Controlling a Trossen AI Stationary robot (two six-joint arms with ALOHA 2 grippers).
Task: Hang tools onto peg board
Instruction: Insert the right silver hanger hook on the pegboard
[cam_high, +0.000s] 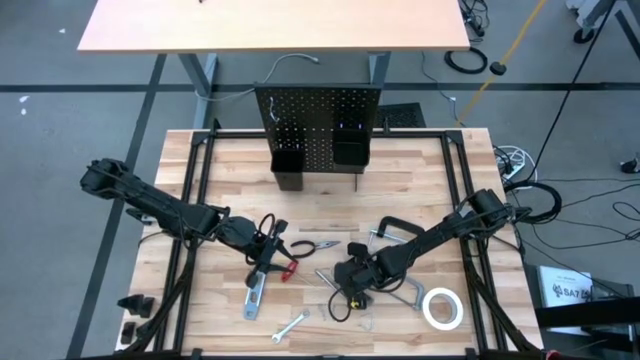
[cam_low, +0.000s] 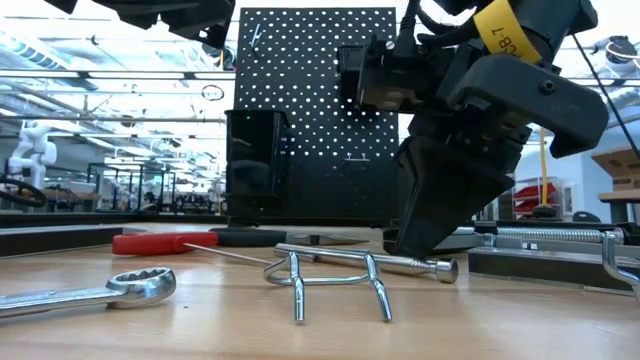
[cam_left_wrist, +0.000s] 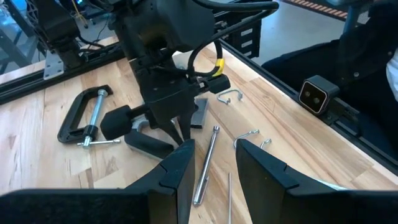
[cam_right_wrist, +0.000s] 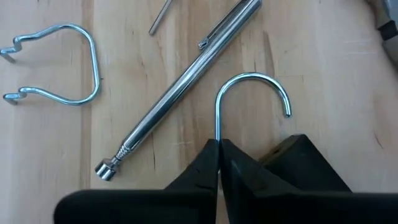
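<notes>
- The silver hook's (cam_right_wrist: 252, 93) straight shank vanishes between the right gripper's (cam_right_wrist: 219, 163) closed jaws.
- In the low view, the wrench (cam_low: 95, 292) is cut off by the picture's edge.
- The peg board's (cam_high: 318, 125) hooks are too small to tell from above.

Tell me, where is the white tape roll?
In the high view the white tape roll lies flat on the table's near right corner, just right of the right arm's tool.
</notes>
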